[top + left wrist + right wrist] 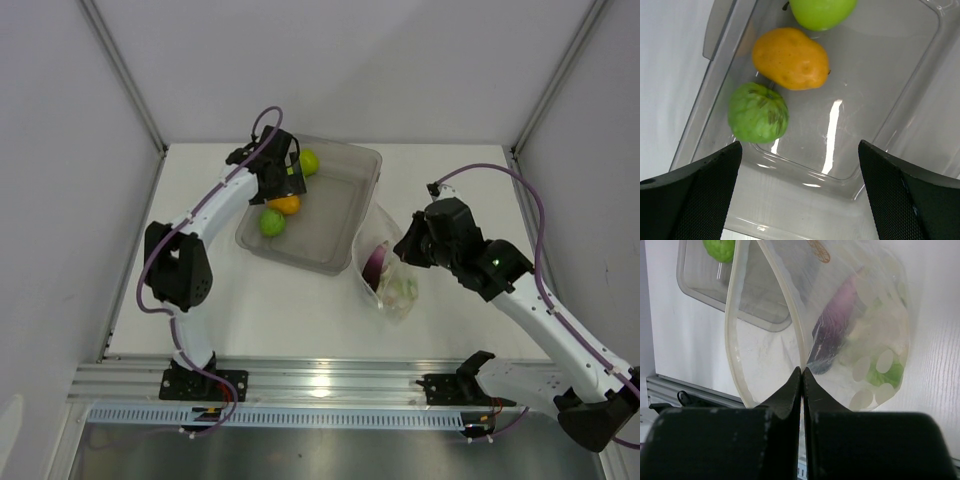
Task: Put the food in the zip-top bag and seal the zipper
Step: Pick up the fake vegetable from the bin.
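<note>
Right gripper [802, 372] on zip-top bag [865, 305] rim

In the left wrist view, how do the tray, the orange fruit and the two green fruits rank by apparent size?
Largest first: tray, orange fruit, bumpy green fruit. The smooth green fruit: cropped, unsure.

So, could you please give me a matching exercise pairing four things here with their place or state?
Things:
1 orange fruit
2 eggplant piece
3 left end effector
4 right end effector

States:
A shut on the rim of the zip-top bag
B lying in the tray
C open above the tray
D inside the bag

Pairs: 1-B; 2-D; 3-C; 4-A
</note>
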